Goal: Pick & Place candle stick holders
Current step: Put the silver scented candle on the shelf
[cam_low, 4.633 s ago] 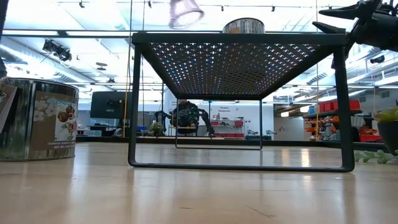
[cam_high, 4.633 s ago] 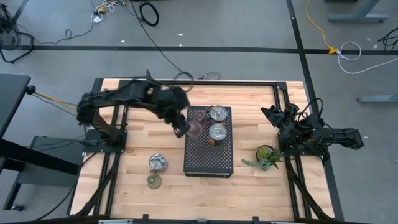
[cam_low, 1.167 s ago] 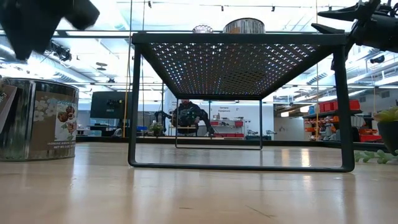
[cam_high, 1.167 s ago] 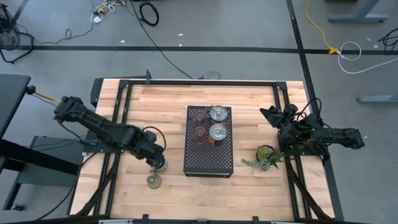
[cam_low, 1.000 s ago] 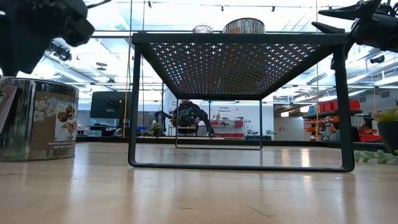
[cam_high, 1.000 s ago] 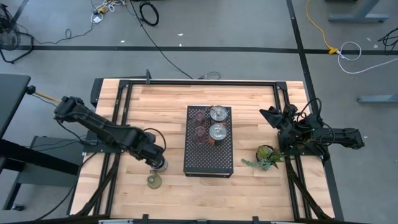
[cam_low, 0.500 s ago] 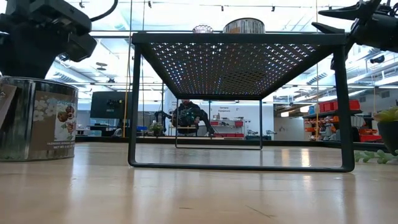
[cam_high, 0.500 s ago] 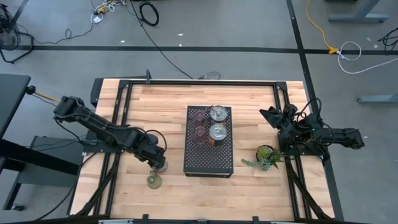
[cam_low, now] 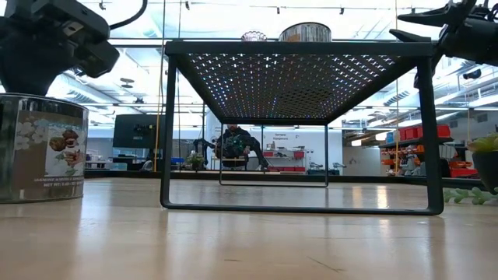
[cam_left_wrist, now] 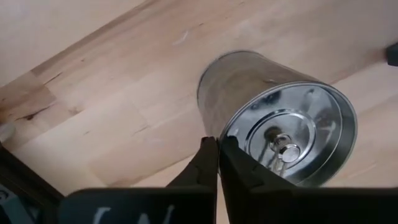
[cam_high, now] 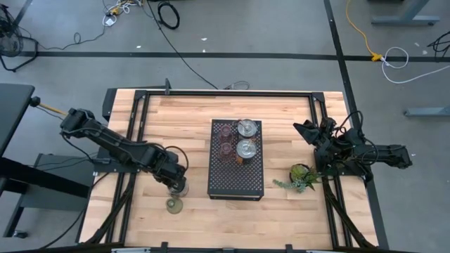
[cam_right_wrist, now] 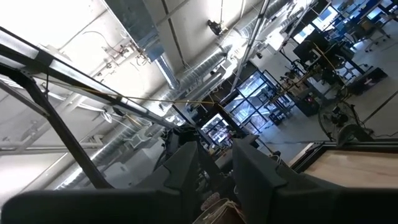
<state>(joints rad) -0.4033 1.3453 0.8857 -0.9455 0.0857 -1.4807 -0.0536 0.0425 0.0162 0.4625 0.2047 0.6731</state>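
The wooden surface carries a black perforated rack at its middle, the landmark here. On the rack's top stand four holders upright, mouths up: two silvery cups on the side toward the right arm, two pinkish-red cups beside them. Off the rack, toward the left arm, a silvery tin-like cup stands on the surface, its long axis vertical, open mouth up. The left end effector is at this cup's rim, fingers pressed together and closed on the rim wall. Just beside it, nearer the front edge, sits a small olive-green cup. The right end effector waits beyond the rack near a small plant; its fingers stand apart.
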